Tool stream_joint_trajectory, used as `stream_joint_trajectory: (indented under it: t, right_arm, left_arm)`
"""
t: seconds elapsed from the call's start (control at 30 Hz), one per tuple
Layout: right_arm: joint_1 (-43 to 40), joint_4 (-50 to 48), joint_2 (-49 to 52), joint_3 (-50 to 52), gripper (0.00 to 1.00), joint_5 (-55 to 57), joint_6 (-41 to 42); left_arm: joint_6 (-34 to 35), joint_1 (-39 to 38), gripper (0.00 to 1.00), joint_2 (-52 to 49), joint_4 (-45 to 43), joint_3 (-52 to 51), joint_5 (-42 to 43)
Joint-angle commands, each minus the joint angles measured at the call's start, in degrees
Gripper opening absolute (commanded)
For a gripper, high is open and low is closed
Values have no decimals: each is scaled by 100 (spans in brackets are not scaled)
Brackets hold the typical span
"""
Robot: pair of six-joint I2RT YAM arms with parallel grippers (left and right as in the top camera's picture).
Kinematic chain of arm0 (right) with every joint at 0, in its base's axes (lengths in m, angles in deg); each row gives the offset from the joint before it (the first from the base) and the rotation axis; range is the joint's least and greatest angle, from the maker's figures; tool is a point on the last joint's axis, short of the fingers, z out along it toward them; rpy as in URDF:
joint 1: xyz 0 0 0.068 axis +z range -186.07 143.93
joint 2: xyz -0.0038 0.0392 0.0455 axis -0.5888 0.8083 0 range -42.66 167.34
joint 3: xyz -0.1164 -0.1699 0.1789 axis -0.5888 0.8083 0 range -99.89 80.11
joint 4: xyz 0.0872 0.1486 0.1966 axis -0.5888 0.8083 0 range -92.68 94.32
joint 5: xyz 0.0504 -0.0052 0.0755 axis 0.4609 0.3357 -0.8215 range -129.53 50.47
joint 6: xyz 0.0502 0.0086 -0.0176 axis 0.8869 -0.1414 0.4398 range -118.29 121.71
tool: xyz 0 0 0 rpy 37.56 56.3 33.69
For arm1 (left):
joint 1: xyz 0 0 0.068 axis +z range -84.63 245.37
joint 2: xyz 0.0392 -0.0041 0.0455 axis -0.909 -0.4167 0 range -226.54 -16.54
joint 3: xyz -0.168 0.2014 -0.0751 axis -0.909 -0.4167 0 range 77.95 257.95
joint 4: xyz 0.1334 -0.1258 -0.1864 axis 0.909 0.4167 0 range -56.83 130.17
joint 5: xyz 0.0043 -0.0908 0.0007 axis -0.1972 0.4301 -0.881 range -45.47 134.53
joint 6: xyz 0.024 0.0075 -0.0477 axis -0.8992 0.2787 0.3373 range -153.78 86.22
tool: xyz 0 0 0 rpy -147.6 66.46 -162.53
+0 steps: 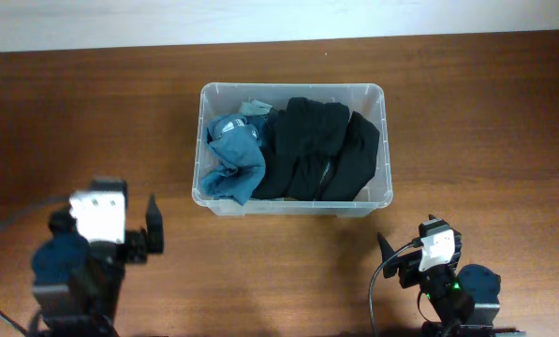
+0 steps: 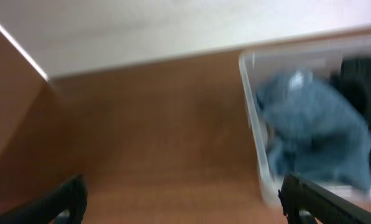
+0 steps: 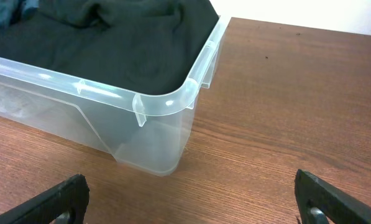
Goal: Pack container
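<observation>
Overhead: container [image 1: 384,140] holds black garment [image 1: 316,150]; blue cloth [image 1: 234,161].

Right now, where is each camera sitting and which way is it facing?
Overhead: above the table, looking straight down at the container; left hand and right hand both show.
Left wrist: on the left arm, facing the blue garment in the container; blurred, own fingers at bottom corners.
Right wrist: on the right arm, low, facing the container's corner and black clothing; own fingers likewise.
Shared: all three see the container.
</observation>
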Motion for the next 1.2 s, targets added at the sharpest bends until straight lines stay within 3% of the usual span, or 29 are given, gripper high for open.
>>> stream_joint_trajectory:
  t: [0.0, 0.17, 0.47, 1.17]
  right_arm:
    - [-37, -2, -35, 37, 98, -52, 48]
    - [-37, -2, -35, 37, 98, -52, 46]
    - [-37, -2, -35, 37, 98, -52, 46]
    - [-37, -4, -35, 37, 98, -52, 46]
  left_arm:
    - [-90, 17, 99, 822, -540, -1014, 116]
    - [-90, 17, 99, 1932, -1314, -2627, 201]
    - [-87, 20, 99, 3163, -1755, -4089, 197]
    - [-92, 20, 99, 3152, -1950, -4236, 175]
